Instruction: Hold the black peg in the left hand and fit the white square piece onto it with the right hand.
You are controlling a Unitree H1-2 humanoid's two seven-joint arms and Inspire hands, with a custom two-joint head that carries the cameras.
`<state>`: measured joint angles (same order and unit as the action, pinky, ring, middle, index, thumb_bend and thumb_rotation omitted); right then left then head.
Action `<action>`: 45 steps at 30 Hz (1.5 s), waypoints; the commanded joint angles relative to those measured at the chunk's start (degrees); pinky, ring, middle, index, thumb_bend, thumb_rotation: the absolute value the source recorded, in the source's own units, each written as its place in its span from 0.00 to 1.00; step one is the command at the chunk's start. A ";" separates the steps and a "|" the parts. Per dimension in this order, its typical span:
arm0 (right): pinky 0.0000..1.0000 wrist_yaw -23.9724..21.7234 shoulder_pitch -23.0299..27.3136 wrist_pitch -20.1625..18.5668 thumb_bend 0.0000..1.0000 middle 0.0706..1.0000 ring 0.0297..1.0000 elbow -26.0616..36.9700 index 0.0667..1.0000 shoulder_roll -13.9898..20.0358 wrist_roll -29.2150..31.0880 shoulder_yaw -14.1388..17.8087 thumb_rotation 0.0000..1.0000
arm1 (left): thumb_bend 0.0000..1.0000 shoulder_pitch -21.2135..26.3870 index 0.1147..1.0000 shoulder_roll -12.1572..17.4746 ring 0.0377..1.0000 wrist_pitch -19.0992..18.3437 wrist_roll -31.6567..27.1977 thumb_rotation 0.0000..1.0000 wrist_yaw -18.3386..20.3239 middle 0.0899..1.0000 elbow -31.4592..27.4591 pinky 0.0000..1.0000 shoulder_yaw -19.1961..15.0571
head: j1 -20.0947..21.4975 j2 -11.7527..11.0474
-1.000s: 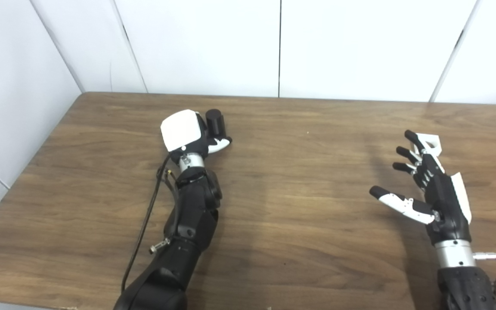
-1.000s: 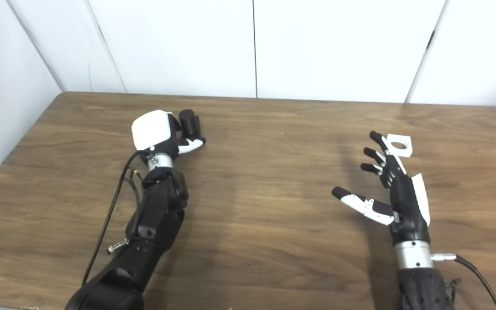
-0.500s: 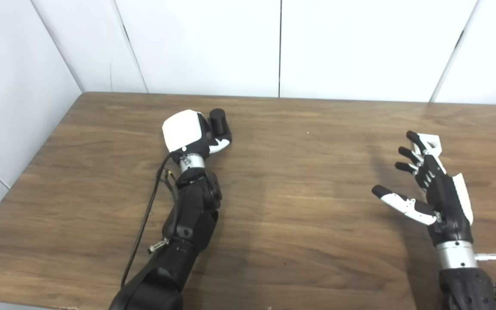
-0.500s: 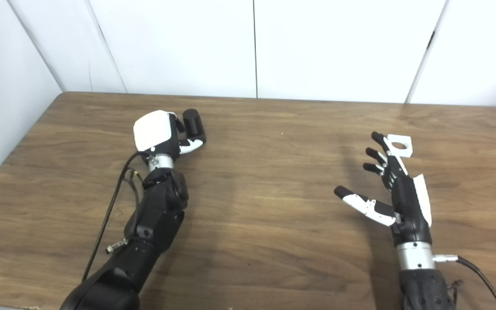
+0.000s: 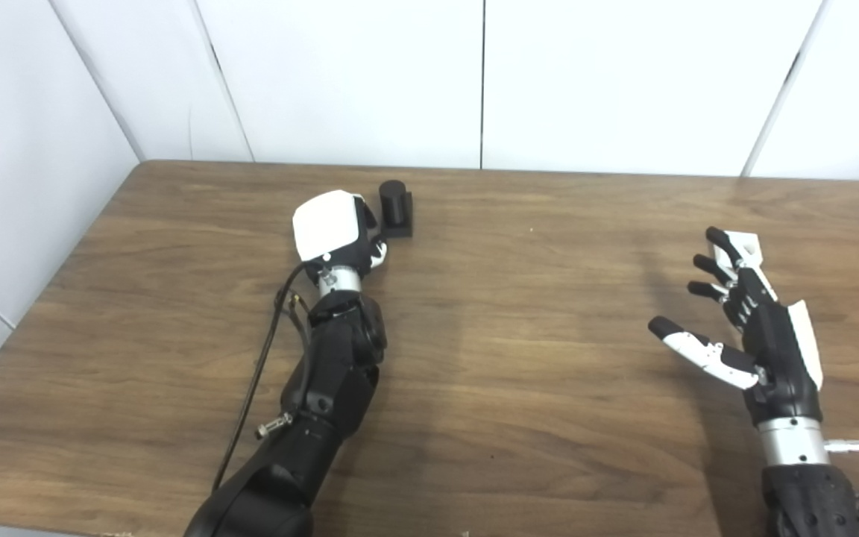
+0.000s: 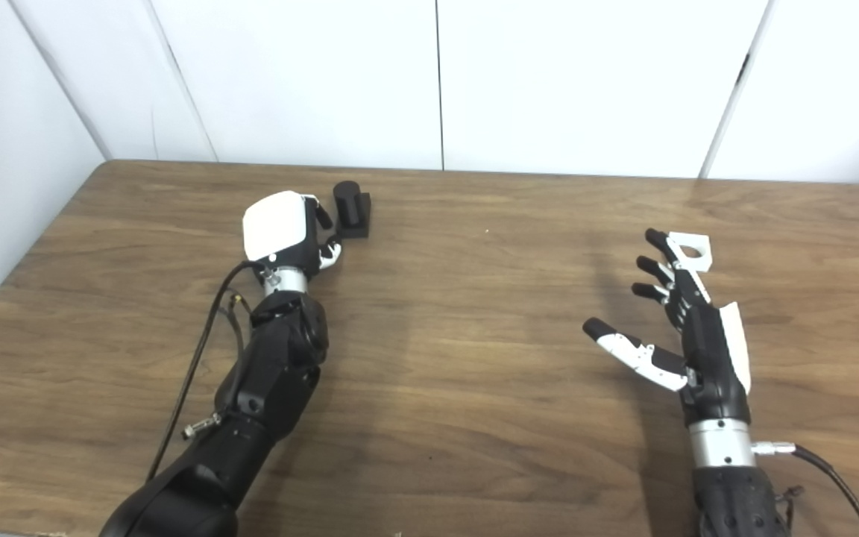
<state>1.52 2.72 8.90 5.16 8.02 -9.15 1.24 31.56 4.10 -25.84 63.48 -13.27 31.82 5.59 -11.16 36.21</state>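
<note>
The black peg (image 5: 394, 207), a short cylinder on a square base, stands upright on the wooden table (image 5: 519, 358) at the back left. My left hand (image 5: 331, 226) is just left of it, white back facing me. Its fingers are hidden behind the back of the hand, so I cannot tell whether they touch the peg. The white square piece (image 6: 692, 251), with a round hole, lies on the table at the right. My right hand (image 6: 687, 328) is open with its fingers spread, and its fingertips reach the piece's left edge. It holds nothing.
White wall panels (image 5: 340, 74) stand behind the table and along its left side. A black cable (image 5: 250, 388) hangs along my left forearm. Another cable (image 6: 825, 473) leaves my right wrist near the front right edge.
The peg, tilted against my left hand before, now stands upright a little farther right, showing its base. My left hand shifted right and its thumb tucked in. My right hand barely moved.
</note>
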 commanded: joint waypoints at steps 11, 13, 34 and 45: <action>0.75 0.59 1.87 3.25 0.65 0.95 0.86 -0.47 0.89 0.11 0.48 0.19 0.25 | 1.00 -1.44 0.69 -2.47 0.84 -1.08 8.77 0.71 13.23 0.85 -0.39 0.72 -4.35 | -0.25 -0.22; 0.75 0.40 1.92 3.05 0.65 0.95 0.87 -0.51 0.90 0.22 0.68 0.16 0.26 | 1.00 -1.48 0.70 -2.61 0.84 -1.07 9.19 0.71 13.56 0.85 -0.62 0.72 -4.59 | -0.23 -0.24; 0.75 0.54 2.58 3.87 0.64 0.96 0.87 -1.37 0.89 0.29 0.15 -0.34 0.27 | 1.00 1.11 0.80 -7.97 0.88 -1.08 12.64 0.76 11.61 0.90 4.40 0.75 -11.65 | -0.49 -0.58; 0.74 0.57 2.52 4.14 0.63 0.96 0.87 -1.10 0.89 0.70 -0.97 -0.73 0.23 | 0.99 4.32 0.84 -10.35 0.93 -1.08 11.46 0.72 5.51 0.95 10.12 0.80 -16.31 | -0.01 -0.62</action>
<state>1.96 4.24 10.71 3.47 8.57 -10.13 0.47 37.20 -4.46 -26.15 77.87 -10.46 38.29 -9.87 -11.16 35.51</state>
